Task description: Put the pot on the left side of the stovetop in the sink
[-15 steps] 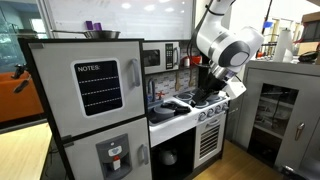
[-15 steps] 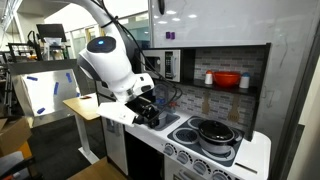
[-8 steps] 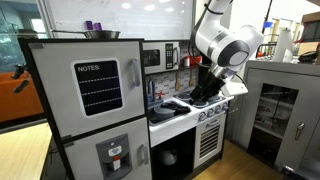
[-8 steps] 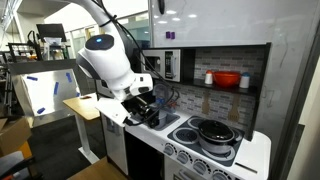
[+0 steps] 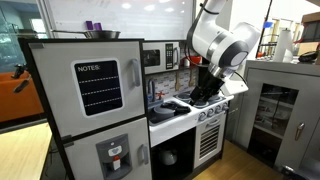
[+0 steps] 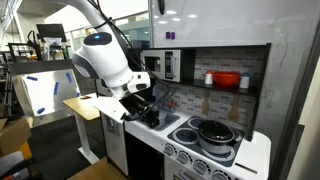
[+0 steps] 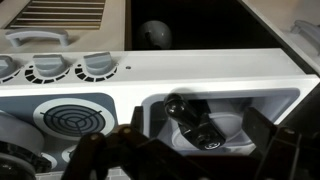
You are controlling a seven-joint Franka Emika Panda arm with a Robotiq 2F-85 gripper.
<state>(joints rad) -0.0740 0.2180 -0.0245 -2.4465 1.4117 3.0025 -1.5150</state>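
You have the gripper (image 6: 146,113) low over the left end of the counter (image 6: 258,152), well apart from the dark pot (image 6: 213,132) on the stovetop (image 6: 187,126) at right.

The pot (image 6: 214,133), at 3 o'clock on the smooth dark grey plastic stovetop (image 6: 248,148), looks like dark, glossy metal.

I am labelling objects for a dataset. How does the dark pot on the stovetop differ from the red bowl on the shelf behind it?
The pot is dark and the bowl is red. The pot sits low on the stovetop, while the bowl stands higher on the shelf at the back. Both are round, upright and untouched.
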